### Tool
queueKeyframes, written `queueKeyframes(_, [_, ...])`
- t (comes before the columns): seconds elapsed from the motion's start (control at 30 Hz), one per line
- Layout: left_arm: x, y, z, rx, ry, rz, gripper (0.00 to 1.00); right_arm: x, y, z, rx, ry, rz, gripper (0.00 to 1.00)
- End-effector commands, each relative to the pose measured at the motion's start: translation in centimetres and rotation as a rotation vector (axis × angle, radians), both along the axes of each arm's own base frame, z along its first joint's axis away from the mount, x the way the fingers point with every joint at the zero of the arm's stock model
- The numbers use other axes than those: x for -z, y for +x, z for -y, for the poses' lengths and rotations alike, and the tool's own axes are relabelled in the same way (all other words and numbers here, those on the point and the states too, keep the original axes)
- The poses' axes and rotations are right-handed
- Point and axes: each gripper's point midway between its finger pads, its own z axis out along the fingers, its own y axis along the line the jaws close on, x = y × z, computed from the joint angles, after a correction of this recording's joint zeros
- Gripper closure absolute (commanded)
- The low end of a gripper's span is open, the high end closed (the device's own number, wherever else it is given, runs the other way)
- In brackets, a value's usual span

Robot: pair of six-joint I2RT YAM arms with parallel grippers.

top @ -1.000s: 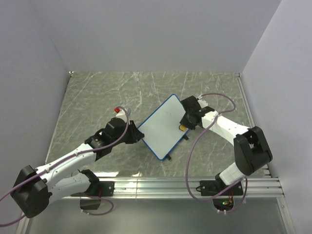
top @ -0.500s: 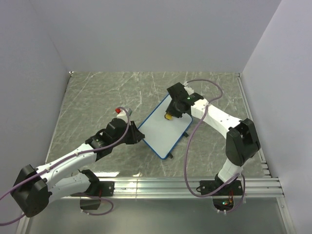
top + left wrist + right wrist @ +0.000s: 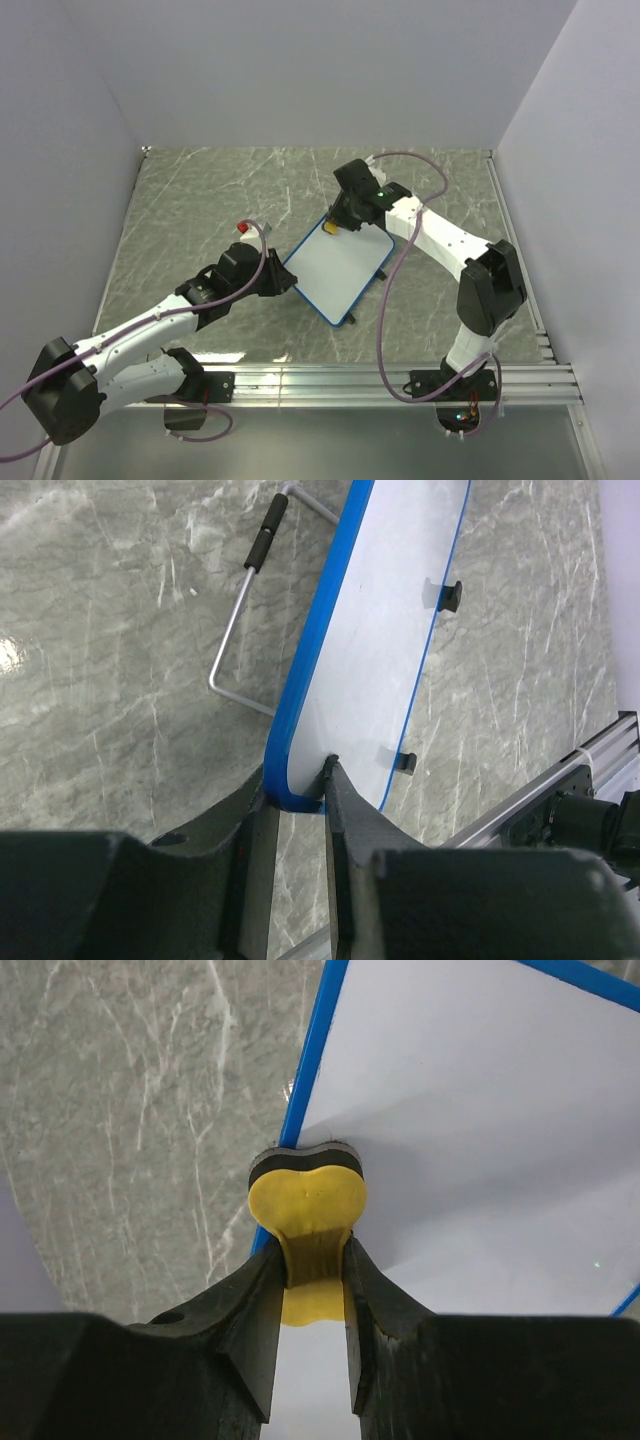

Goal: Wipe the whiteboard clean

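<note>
The whiteboard (image 3: 340,268), white with a thin blue frame, lies slanted at mid-table; its face shows no marks. My left gripper (image 3: 287,284) is shut on the board's left corner. In the left wrist view the blue frame (image 3: 310,680) sits between my left gripper (image 3: 298,780) jaws, with the board's face and its black feet (image 3: 452,595) showing. My right gripper (image 3: 336,220) is shut on a small yellow eraser (image 3: 330,227) at the board's far corner. In the right wrist view the eraser (image 3: 305,1200) presses on the whiteboard (image 3: 480,1140) beside its blue edge, held by my right gripper (image 3: 317,1260).
A small red-tipped object (image 3: 241,226) sits on top of my left gripper, left of the board. A bent wire stand (image 3: 240,630) with a black sleeve rests beside the board's frame. An aluminium rail (image 3: 380,380) runs along the near edge. White walls close in the sides and back.
My right gripper has swept the eraser from the board's right edge across its face to the far left corner. The left arm and the board have stayed put.
</note>
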Motion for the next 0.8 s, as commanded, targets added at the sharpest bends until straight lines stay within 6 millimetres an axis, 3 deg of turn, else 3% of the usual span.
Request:
queueKeyframes(0.0, [4.6, -2.7, -1.9, 0.057, 0.172, -0.113, 1.0, 1.9, -0.4, 1.0, 0.031, 0.014, -0.031, 1.0])
queueKeyframes(0.07, [4.6, -2.8, -1.9, 0.06, 0.175, -0.112, 1.0, 3.2, -0.7, 2.0, 0.059, 0.029, -0.059, 1.0])
queueKeyframes(0.2, [4.6, -2.9, -1.8, 0.065, 0.178, -0.114, 1.0, 8.1, -2.9, 6.7, 0.149, 0.01, -0.159, 1.0])
queueKeyframes(0.4, [4.5, -3.0, -1.8, 0.064, 0.173, -0.112, 1.0, 12.2, -5.8, 11.6, 0.224, -0.058, -0.238, 1.0])
queueKeyframes(0.57, [4.6, -2.7, -2.2, 0.039, 0.19, -0.109, 1.0, 13.0, -6.7, 14.0, 0.263, -0.065, -0.253, 1.0])
queueKeyframes(0.77, [4.6, -2.6, -2.4, 0.024, 0.201, -0.115, 0.98, 12.5, -7.0, 16.7, 0.298, -0.075, -0.236, 1.0])
